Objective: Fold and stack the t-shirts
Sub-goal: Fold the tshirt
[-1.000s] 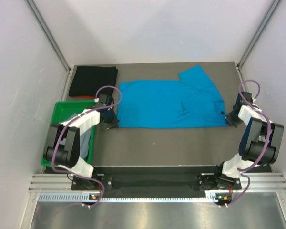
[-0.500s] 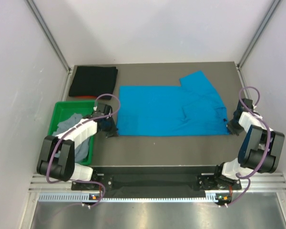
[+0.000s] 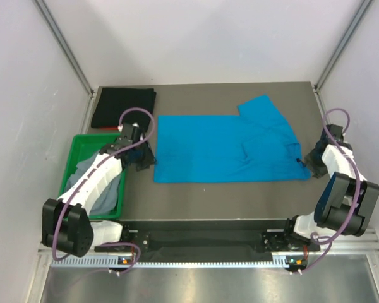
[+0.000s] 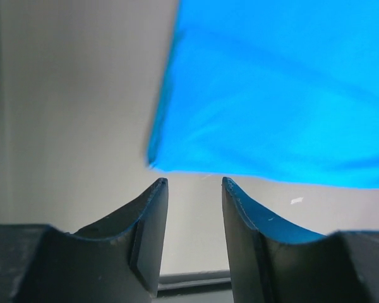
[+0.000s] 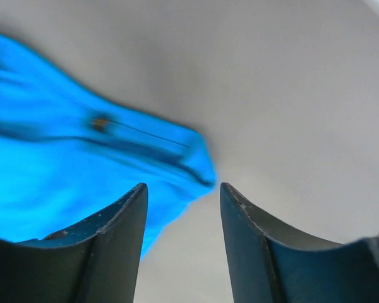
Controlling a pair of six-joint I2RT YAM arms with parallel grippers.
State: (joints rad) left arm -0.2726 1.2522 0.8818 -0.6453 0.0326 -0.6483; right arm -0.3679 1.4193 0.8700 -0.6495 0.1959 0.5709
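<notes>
Much of the grey t-shirt (image 3: 109, 194) hides beneath the left arm (image 3: 100, 174).

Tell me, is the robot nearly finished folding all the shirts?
Not yet. Done: the black t-shirt lies folded at the far left corner. In hand: the blue t-shirt lies flat mid-table, one sleeve sticking out; the left gripper and right gripper sit open by its near corners, holding nothing. To do: finish that one, fold the grey t-shirt bunched in the green bin, then stack all three.
</notes>
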